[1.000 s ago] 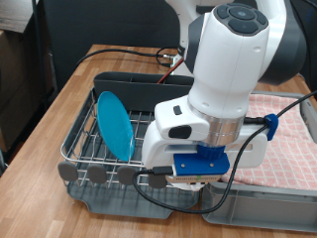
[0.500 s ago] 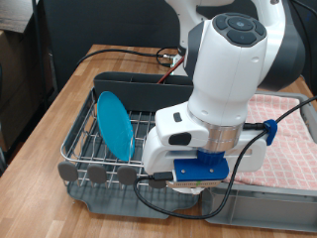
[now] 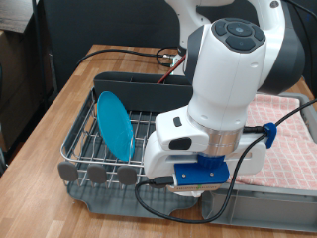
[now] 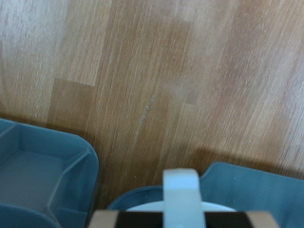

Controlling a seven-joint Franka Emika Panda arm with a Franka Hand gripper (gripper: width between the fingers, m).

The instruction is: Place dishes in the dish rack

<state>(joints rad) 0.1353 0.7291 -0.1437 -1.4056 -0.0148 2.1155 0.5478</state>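
Observation:
The light-blue plate (image 3: 115,124) stands on edge in the silver wire dish rack (image 3: 81,151), at the exterior view's left. My gripper (image 3: 201,201) hangs low over the rack's right front corner, mostly hidden under the white hand and its blue mount. In the wrist view the white mug (image 4: 180,190) sits right at the gripper (image 4: 180,218), with its handle and rim showing between the fingers. The gripper looks shut on it. The wooden spoon's handle shows at the rack's far side.
The rack's tall dark grey caddy (image 3: 139,91) runs along its far side and grey discs (image 3: 97,175) line its front edge. The pink checked cloth (image 3: 289,139) and a grey crate (image 3: 272,213) lie at the right. Black cables trail from the hand. Wooden table (image 4: 161,85) lies below.
The hand has sunk a little lower over the rack's right front corner. The plate and the rack have not moved.

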